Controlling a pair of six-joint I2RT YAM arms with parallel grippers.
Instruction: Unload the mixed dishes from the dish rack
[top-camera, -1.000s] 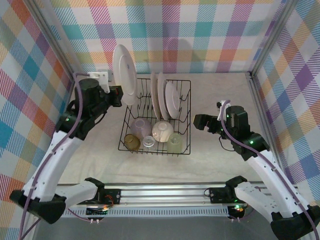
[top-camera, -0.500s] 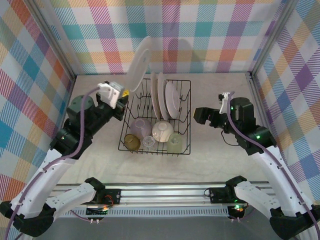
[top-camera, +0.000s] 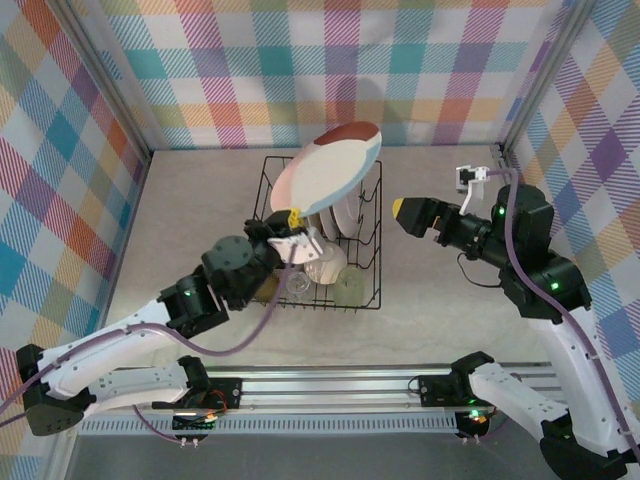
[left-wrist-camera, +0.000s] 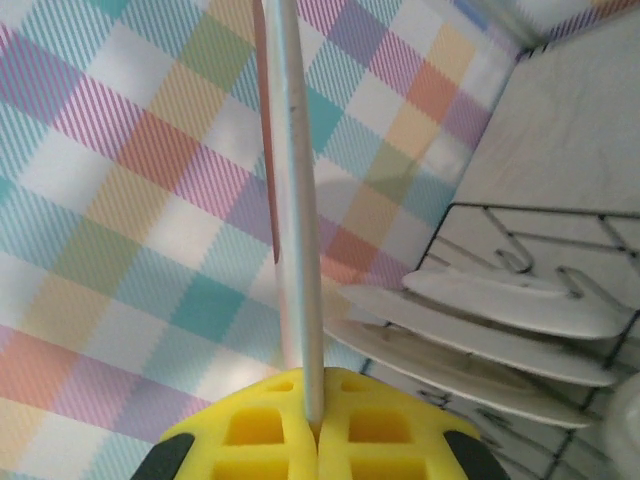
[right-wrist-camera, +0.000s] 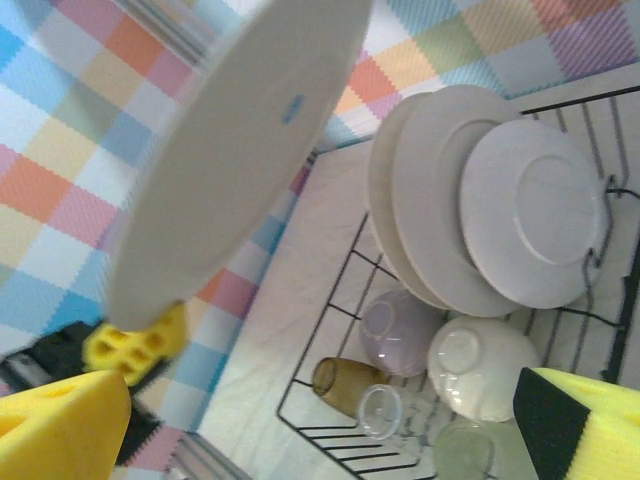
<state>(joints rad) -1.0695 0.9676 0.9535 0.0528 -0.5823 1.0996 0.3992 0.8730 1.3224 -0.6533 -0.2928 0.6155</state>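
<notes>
Aloft, clenched at rim in left gripper: large round plate slanting far-right over black wire dish rack; right gripper released beside.

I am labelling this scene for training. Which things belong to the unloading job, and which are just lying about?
Job: lifted plate, standing plates, rack, bowl, cups.
Not the job: checked walls, table, metal rail.

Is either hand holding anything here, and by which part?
The left hand pinches a plate by its rim. The right hand is open and holds nothing.
</notes>
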